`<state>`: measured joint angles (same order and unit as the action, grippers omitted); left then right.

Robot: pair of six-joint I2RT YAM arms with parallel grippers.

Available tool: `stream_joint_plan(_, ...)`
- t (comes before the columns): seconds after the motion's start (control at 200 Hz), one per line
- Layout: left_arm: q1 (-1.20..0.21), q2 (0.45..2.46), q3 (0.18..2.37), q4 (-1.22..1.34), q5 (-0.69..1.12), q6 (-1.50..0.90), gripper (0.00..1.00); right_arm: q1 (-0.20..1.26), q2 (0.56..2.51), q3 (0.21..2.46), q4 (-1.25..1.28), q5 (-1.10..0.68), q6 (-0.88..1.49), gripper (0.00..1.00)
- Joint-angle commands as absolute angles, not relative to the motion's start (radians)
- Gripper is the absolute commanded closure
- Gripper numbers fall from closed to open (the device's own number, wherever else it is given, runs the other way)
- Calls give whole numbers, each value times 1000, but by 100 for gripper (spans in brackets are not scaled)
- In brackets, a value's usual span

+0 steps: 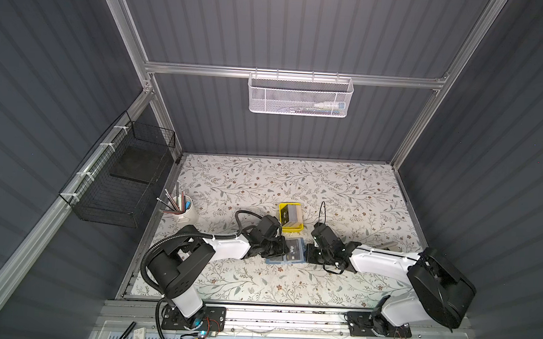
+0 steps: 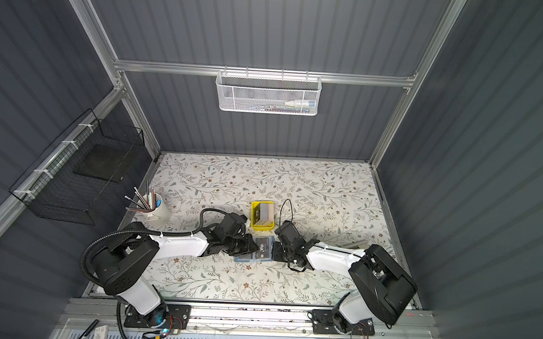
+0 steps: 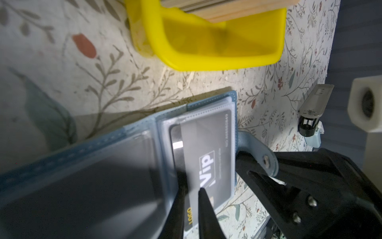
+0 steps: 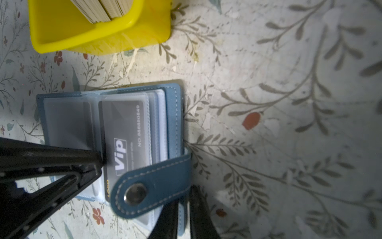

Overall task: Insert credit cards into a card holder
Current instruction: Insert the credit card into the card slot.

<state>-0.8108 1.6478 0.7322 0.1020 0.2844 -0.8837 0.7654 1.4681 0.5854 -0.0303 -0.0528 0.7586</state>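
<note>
Card holder [image 4: 173, 115] lies open on the bench [image 1: 263, 182] beside the yellow tray [image 1: 292, 229]; left hand [image 3: 191, 186] pinches a half-sleeved credit card [image 3: 208, 144], right hand [image 4: 185, 202] clamps its right cover.

White arm shells [image 1: 226, 248], black joints [image 1: 173, 267], black left gripper [image 1: 286, 248] — ribbed cable [image 1: 145, 261]
</note>
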Motion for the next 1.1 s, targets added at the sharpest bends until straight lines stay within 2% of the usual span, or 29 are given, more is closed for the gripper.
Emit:
stream_joint_plan(0.0, -817, 1664, 729, 100, 292, -896, 85, 767, 1480, 582, -42, -38, 759, 84)
stream_joint_plan(0.46, -819, 1650, 748, 28, 254, -879, 85, 769, 1484, 584, -41, -40, 759, 84)
stream_joint_plan(1.096, -824, 1669, 724, 123, 302, -911, 86, 770, 1483, 576, -35, -39, 763, 84)
